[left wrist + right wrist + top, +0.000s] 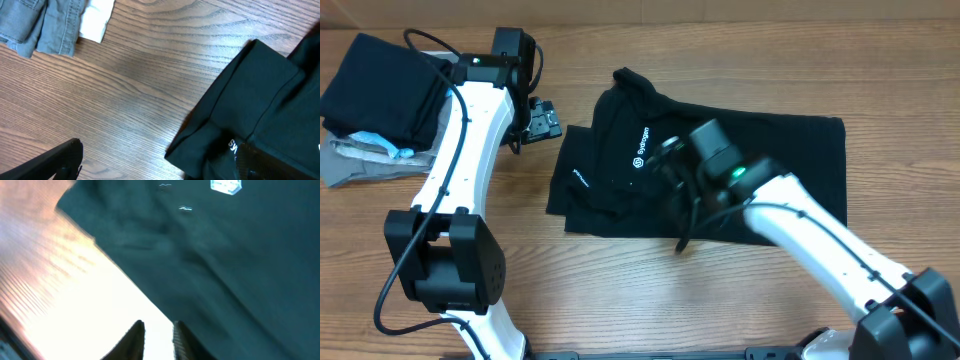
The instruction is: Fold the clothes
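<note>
Overhead, the black shirt (800, 150) lies spread at the middle of the desk (620, 290); left end effector (542, 118) hangs wide open beside its sleeve, right end effector (159, 330) nearly closed at the shirt's edge, grip unclear

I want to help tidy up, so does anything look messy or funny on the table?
Yes. The black shirt is lopsided: its left side is bunched into wrinkly folds with a sleeve sticking out at the top, while its right side lies flat. Nothing looks spilled or broken.

left gripper (542, 119) wide, right gripper (158, 330) narrowed
</note>
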Motion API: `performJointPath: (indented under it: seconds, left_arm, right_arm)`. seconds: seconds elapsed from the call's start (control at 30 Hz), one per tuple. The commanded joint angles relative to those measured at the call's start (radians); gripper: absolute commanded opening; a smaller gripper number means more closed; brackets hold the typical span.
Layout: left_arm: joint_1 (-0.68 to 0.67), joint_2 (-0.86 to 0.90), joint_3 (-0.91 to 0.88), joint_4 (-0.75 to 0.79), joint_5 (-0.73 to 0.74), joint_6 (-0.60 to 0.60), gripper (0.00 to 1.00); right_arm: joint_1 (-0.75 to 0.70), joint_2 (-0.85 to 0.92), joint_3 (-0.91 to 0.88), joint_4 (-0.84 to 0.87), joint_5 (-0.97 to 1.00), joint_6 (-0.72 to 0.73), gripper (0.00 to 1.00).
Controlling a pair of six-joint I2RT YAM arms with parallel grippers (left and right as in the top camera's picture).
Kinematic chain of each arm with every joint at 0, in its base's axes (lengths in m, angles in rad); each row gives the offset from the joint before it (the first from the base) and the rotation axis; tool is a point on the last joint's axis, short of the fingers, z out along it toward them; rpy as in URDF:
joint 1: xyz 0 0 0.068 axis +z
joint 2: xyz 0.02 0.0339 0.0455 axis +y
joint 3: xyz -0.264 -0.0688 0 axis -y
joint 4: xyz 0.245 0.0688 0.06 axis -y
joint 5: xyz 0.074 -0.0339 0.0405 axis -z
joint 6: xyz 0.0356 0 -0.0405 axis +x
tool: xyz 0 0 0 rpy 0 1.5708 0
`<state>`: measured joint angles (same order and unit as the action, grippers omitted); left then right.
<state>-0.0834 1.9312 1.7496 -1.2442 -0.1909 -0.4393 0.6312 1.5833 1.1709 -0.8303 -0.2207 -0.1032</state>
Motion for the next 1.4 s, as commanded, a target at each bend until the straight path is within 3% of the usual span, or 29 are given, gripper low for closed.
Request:
performJointPath:
  seconds: [0.0, 0.03, 0.07, 0.2, 0.33, 0.67, 1.37]
  left_arm:
    - [0.000, 0.004, 0.022, 0.000, 0.008, -0.014, 1.00]
    - [0.000, 0.004, 0.022, 0.000, 0.008, -0.013, 1.00]
    - [0.000, 0.004, 0.022, 0.000, 0.008, -0.013, 1.00]
    - [0.000, 0.004, 0.022, 0.000, 0.008, -0.013, 1.00]
    - [0.000, 0.004, 0.022, 0.000, 0.008, -0.014, 1.00]
    - [0.000, 0.004, 0.022, 0.000, 0.008, -0.013, 1.00]
    - [0.000, 0.004, 0.022, 0.000, 0.008, -0.013, 1.00]
  right_arm:
    - [0.092, 0.003, -0.021, 0.035, 0.141, -0.143, 0.59]
    - [0.109, 0.003, -0.020, 0.043, 0.141, -0.143, 0.66]
    - [0.125, 0.003, -0.019, 0.050, 0.141, -0.143, 0.66]
    - [0.145, 0.004, -0.020, 0.063, 0.141, -0.159, 0.46]
    - [0.145, 0.036, -0.036, 0.080, 0.141, -0.159, 0.42]
    - [0.167, 0.213, -0.094, 0.310, 0.142, -0.193, 0.60]
    - [0.183, 0.213, -0.093, 0.463, 0.164, -0.272, 0.64]
